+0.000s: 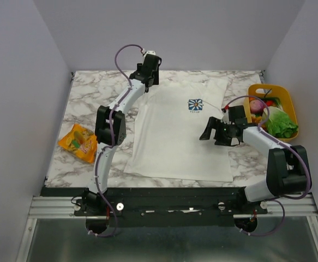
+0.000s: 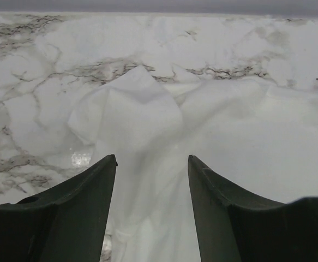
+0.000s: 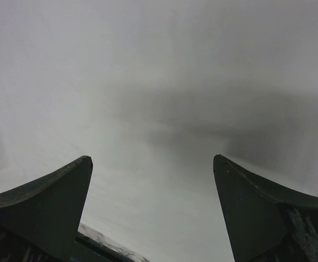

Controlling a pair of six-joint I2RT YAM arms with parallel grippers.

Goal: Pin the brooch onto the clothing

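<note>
The clothing, a white T-shirt with a small blue flower print, lies flat on the marble table. The brooch shows in no view. My left gripper reaches to the far left corner of the shirt. In the left wrist view it stands open over the rumpled sleeve, with only fabric below the gap. My right gripper hovers low over the shirt's right side. In the right wrist view it stands wide open over plain white cloth, holding nothing.
An orange snack bag lies on the table left of the shirt. A yellow basket with lettuce and other produce sits at the right edge, just behind the right arm. Grey walls close in the back and sides.
</note>
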